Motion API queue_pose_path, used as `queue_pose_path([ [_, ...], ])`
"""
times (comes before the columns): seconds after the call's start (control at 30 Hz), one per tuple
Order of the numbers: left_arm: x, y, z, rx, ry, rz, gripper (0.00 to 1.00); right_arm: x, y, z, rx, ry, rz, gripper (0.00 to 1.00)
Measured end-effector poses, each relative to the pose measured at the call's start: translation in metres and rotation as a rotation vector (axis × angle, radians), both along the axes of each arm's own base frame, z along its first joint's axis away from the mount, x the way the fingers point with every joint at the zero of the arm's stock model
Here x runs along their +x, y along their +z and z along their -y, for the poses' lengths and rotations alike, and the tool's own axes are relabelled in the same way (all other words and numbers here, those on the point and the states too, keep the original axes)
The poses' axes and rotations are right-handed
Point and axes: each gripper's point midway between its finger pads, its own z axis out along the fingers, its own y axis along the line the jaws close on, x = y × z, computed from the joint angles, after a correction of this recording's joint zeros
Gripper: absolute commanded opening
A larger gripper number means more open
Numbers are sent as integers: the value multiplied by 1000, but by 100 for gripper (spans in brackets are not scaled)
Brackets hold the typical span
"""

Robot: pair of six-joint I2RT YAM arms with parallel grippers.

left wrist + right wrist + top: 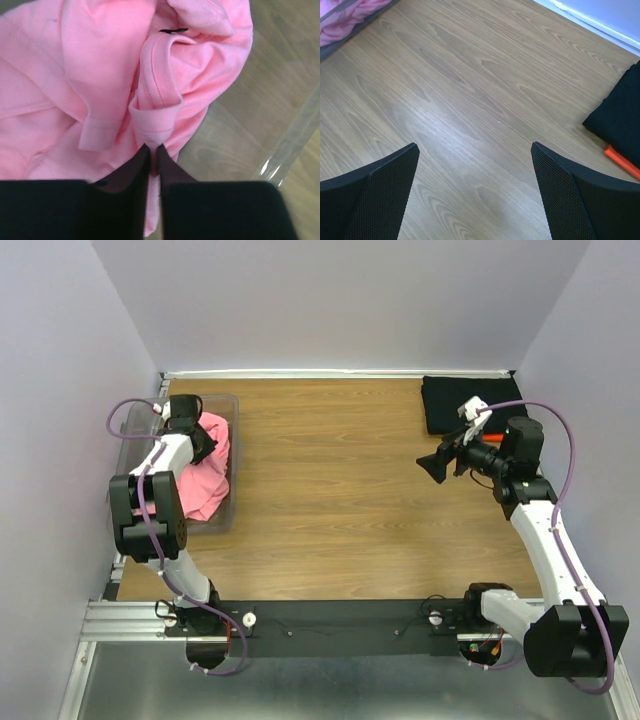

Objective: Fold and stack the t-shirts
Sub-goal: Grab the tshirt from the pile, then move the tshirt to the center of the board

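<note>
Pink shirt [205, 475] is bunched in the tub [236, 460], left jaws clamped on a fold. Right jaws wide apart over the counter [330, 480], near the folded black shirt [470, 403]. Looks like pickup: next, lift it out and spread it flat.

A robotics lab test cell: plain lavender walls [340, 300] rise just beyond and outboard of the left hand [203, 443] and right hand [435, 468], boxing in a wood-grain surface [330, 500]. Back behind both hands, the two arms [545, 530] are bolted to an aluminium rail [100, 620], with purple cables [574, 455] looped along them.
</note>
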Motion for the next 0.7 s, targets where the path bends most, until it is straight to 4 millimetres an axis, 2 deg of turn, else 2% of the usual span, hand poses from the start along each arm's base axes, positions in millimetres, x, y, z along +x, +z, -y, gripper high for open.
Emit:
queue_pose_path([
  [0.03, 1, 0, 1, 2, -14, 2, 0, 0, 0, 0, 0, 0, -2, 100],
  [0.13, 5, 9, 5, 15, -81, 12, 0, -1, -1, 0, -2, 0, -6, 100],
  [0.17, 9, 17, 7, 32, -105, 26, 0, -1, -2, 0, -3, 1, -6, 100],
  [0.23, 18, 50, 17, 83, -154, 97, 0, -1, -2, 0, -5, 1, -7, 100],
  [0.3, 27, 124, 56, 149, -267, 274, 0, -1, -3, 0, -5, 2, -9, 100],
  [0.33, 27, 163, 81, 162, -324, 376, 0, -1, -3, 0, -5, 2, -9, 100],
  [0.37, 23, 218, 110, 173, -387, 518, 0, -2, -3, 0, -5, 2, -11, 100],
  [0.4, 11, 282, 141, 172, -453, 688, 0, -2, -3, 0, -5, 2, -12, 100],
  [0.43, -5, 336, 162, 158, -496, 832, 0, -2, -3, 0, -6, 2, -12, 100],
  [0.47, -23, 385, 172, 143, -518, 962, 0, -2, -3, 0, -6, 2, -12, 100],
  [0.5, -50, 449, 180, 120, -534, 1134, 0, -2, -3, 0, -5, 2, -13, 100],
  [0.57, -101, 540, 175, 88, -523, 1395, 0, -2, -3, 0, -6, 1, -13, 100],
  [0.6, -123, 572, 174, 73, -527, 1495, 0, -2, -4, 0, -6, 2, -14, 100],
  [0.63, -154, 610, 168, 53, -526, 1617, 0, -2, -4, 0, -6, 2, -14, 100],
  [0.7, -194, 651, 165, 16, -545, 1761, 0, -2, -4, 0, -7, 1, -14, 100],
])
